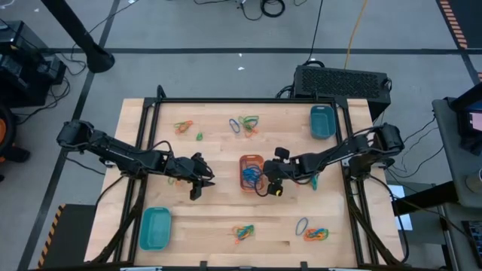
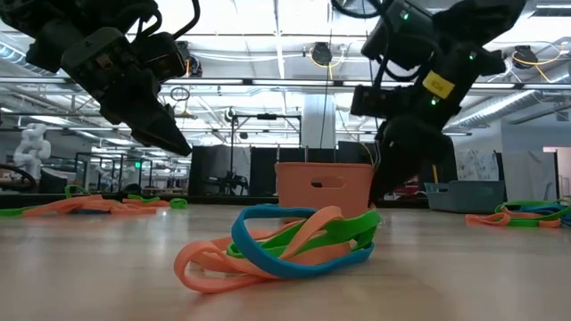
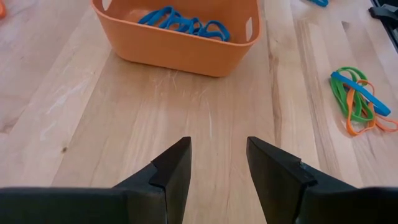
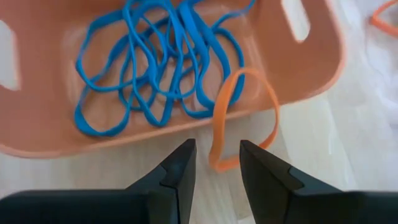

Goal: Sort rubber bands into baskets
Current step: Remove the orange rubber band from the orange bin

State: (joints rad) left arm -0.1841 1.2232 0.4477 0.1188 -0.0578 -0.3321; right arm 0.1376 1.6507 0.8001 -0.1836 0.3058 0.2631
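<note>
Pale wooden tabletop [image 1: 226, 214] fills high view centre. Small orange rounded-rectangle plastic basket [image 1: 251, 172] mid-frame, blue elastic loops [image 4: 149, 68] piled inside. Right gripper [image 4: 216, 163] just right of basket: fingers parted by narrow gap, gripping nothing; thin orange rubber loop [image 4: 244, 118] draped over basket rim, its lower end lying between fingertips. Left gripper [image 3: 217, 163] left of basket, fingers apart, empty, above bare wood. Teal plastic basket [image 1: 321, 121] upper right, second teal basket [image 1: 155, 228] lower left. Mixed orange, blue, green band clusters [image 1: 245, 123] scattered around.

Bright overhead light — soft shadows, blurred foreground.
</note>
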